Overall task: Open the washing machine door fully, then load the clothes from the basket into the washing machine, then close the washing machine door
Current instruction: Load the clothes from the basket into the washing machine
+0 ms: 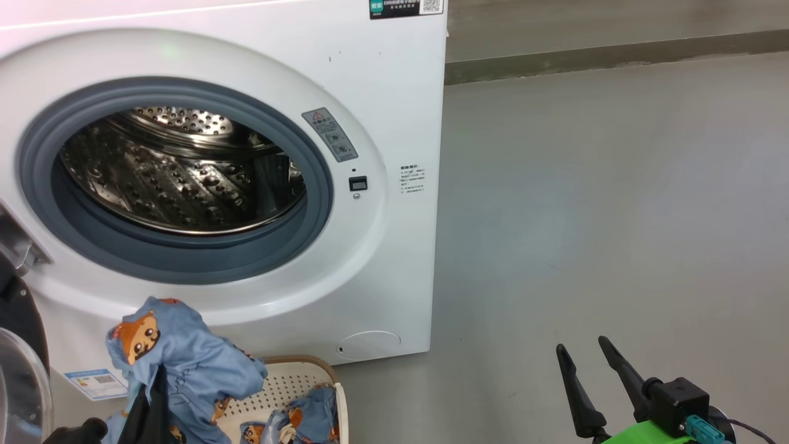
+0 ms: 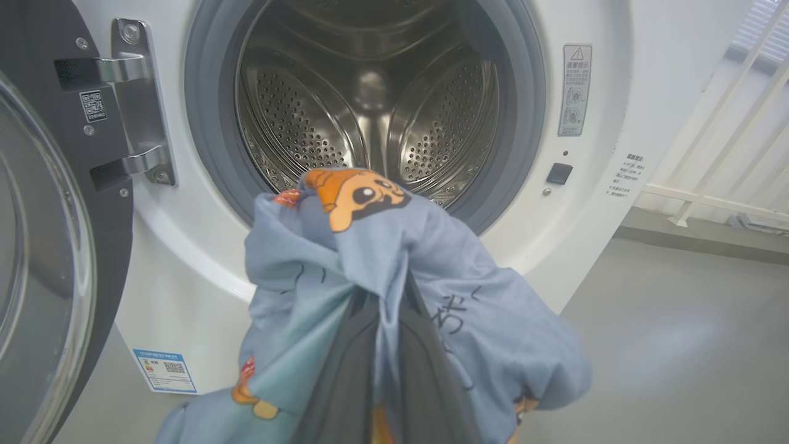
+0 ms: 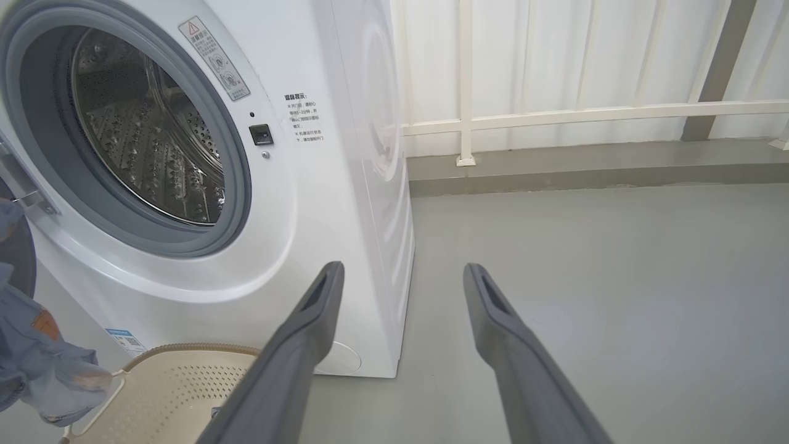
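the left gripper (image 2: 385,296) is clamping shut on a bunch of the clothes (image 2: 320,259), holding it up just in front of the washing machine (image 1: 382,92) and above the basket (image 1: 320,365). the open drum (image 2: 370,111) is sitting up and ahead of the pincer, pretty much along the line its fingers are pointing, so imo the next move is turning on a lift and a push forward. the bundle is hanging with its long axis roughly up-down, bunched top pointing at the drum mouth and loose end drooping toward the basket, where another garment (image 1: 308,419) is lying. the washing machine door (image 2: 37,259) is standing open on the left. the right gripper (image 1: 581,344) is idling wide open and empty, well apart over the floor (image 1: 616,185), so the left arm is the nearer one.
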Available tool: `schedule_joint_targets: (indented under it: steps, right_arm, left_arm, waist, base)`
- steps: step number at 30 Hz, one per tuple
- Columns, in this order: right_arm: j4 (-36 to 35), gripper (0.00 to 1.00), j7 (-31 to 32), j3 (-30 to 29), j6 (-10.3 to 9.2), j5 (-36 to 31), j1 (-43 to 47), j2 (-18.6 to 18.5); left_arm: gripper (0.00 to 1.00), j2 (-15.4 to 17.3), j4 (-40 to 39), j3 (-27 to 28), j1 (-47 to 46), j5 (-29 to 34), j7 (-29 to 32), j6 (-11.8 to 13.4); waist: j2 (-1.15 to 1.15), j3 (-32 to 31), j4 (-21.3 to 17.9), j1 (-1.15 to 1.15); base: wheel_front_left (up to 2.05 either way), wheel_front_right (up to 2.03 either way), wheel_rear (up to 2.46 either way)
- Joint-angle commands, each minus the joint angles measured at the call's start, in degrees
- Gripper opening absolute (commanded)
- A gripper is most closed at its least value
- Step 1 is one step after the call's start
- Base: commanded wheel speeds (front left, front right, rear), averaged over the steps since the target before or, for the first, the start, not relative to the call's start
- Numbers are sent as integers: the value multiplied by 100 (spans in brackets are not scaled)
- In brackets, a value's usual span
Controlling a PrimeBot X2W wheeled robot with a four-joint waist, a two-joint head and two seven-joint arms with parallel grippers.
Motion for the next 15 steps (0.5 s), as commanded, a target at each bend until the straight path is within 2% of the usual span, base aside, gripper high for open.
schedule_joint_targets:
  steps: [1,15]
  right_arm:
    - [-149,100,-28,109,35,24,-27,-22]
    - [-175,100,-28,172,35,35,-41,-22]
  left_arm:
    - [0,62,-165,222,-66,60,-38,-15]
    - [0,-40,-179,328,-72,190,-38,-15]
  waist:
    - [0,-5,-11,0]
    - [0,84,-38,0]
  base:
    - [0,0,0]
    - [0,0,0]
